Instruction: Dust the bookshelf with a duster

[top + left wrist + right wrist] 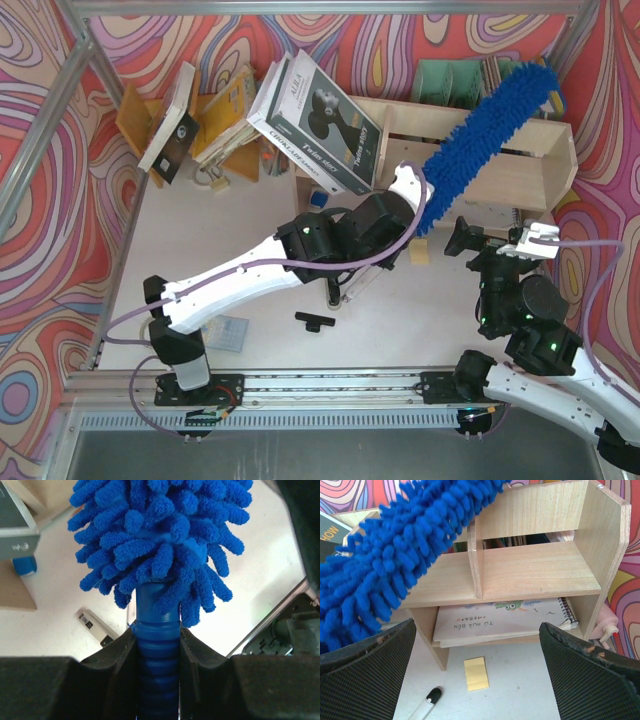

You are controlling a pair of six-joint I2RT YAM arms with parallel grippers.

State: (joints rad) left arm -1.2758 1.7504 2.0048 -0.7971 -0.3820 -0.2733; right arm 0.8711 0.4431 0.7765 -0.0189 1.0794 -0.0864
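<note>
From above, the bookshelf (500,175), pale bare plywood with an upright divider, stands at the far right corner of the white table (380,330). The duster (490,135) slants over its middle and right half, with the fluffy bright-blue head running up toward the far right corner and the handle end low at the shelf's front middle. Whether the fibres touch the wood cannot be told here. The left gripper (412,200) holds that handle end. The right gripper (503,243) sits just in front of the shelf with its jaws spread wide and nothing between them. A grey-and-black box (320,125) leans at the shelf's left end. Its side reads "ALBA", and the smaller print is too fine to read. An orange book rack (215,120) stands at the far left.

In the left wrist view, the left gripper (157,645) is pinched on the duster's (160,540) ribbed blue handle, with its black fingers (115,655) pressed on either side. The head above is a thick mop of stubby blue strands.

In the right wrist view, the right gripper's (475,680) two black pads (365,680) stand far apart at the lower corners. The duster (395,555) crosses the upper left, over the bookshelf's (535,570) top board. A spiral-bound book (505,620) lies flat under the lower board, with a cover that reads roughly "TU HOA BEN". On the table in front are a yellow sticky note (476,673) and a marker (427,700). At the left edge, a dark cover (327,535) shows "HOW".
</note>
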